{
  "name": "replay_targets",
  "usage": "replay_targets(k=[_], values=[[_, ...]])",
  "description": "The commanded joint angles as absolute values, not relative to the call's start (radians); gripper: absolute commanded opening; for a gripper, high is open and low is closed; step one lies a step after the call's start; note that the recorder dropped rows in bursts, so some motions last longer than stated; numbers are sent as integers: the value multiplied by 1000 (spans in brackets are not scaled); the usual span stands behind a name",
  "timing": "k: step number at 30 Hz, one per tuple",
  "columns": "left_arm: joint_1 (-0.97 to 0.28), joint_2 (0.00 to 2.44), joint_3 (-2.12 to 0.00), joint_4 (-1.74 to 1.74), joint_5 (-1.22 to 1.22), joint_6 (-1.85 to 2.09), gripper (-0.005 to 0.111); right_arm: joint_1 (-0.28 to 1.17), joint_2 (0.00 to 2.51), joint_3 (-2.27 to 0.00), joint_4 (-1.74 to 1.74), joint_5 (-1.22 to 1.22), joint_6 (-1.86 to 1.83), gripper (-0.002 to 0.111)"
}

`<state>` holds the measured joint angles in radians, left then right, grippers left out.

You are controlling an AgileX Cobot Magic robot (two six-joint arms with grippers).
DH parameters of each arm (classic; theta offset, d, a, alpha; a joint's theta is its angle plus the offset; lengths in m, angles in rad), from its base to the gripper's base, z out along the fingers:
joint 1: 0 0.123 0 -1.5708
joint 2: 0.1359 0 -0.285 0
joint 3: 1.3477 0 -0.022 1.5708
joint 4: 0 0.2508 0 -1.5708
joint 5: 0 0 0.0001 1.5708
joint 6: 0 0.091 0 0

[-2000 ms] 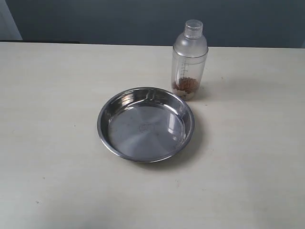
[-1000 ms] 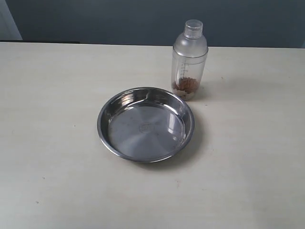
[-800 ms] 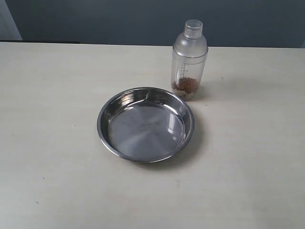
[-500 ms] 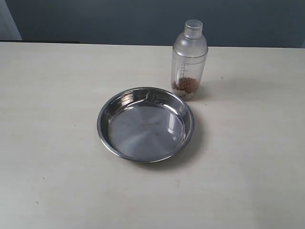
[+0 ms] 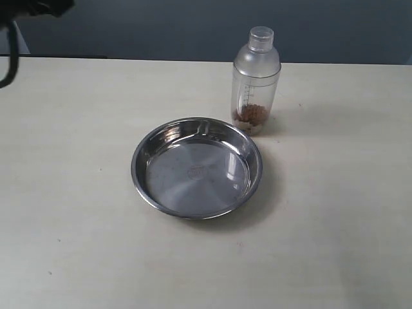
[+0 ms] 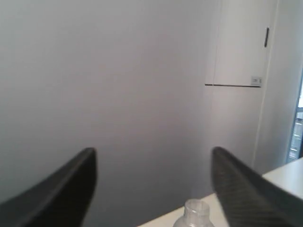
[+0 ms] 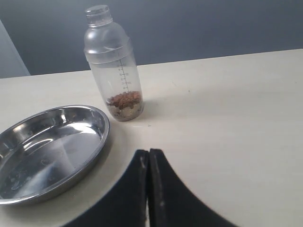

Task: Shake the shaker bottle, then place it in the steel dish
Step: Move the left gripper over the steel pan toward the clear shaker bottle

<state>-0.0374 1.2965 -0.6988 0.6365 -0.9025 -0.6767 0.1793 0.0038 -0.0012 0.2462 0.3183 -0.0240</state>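
The shaker bottle [image 5: 255, 80] stands upright on the table, just behind the right rim of the steel dish [image 5: 197, 167]; brown granules lie in its base. The dish is empty. In the right wrist view the bottle [image 7: 113, 71] and the dish [image 7: 47, 151] lie ahead of my right gripper [image 7: 149, 153], which is shut on nothing. My left gripper [image 6: 154, 161] is open and held high; only the bottle's cap [image 6: 196, 212] shows low between its fingers, far off. A dark part of the left arm [image 5: 26, 19] shows at the exterior view's top left corner.
The table [image 5: 335, 212] is a pale, bare surface around the dish and bottle. A dark blue wall [image 5: 161, 29] runs behind its far edge. The left wrist view mostly shows a grey wall [image 6: 118, 85].
A dark part of the left arm has come into the top left corner of the exterior view. The bottle and the dish have not moved.
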Motion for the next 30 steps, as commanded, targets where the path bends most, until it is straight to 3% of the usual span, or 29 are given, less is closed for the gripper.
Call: replay_targets(k=[1, 5, 10, 17, 30], values=[[-42, 1495, -771, 668, -946, -719, 96, 180, 0, 0, 246, 308, -26, -1], [-44, 1617, -795, 671, -983, -712, 104, 180, 0, 0, 246, 308, -26, -1], [-68, 1734, -820, 737, -1119, -634, 104, 180, 0, 0, 246, 308, -26, -1], [-213, 1844, -879, 701, -1107, -293, 104, 180, 0, 0, 246, 308, -26, -1], [-324, 2089, -1061, 585, -1075, -312, 104, 180, 0, 0, 246, 308, -26, -1]])
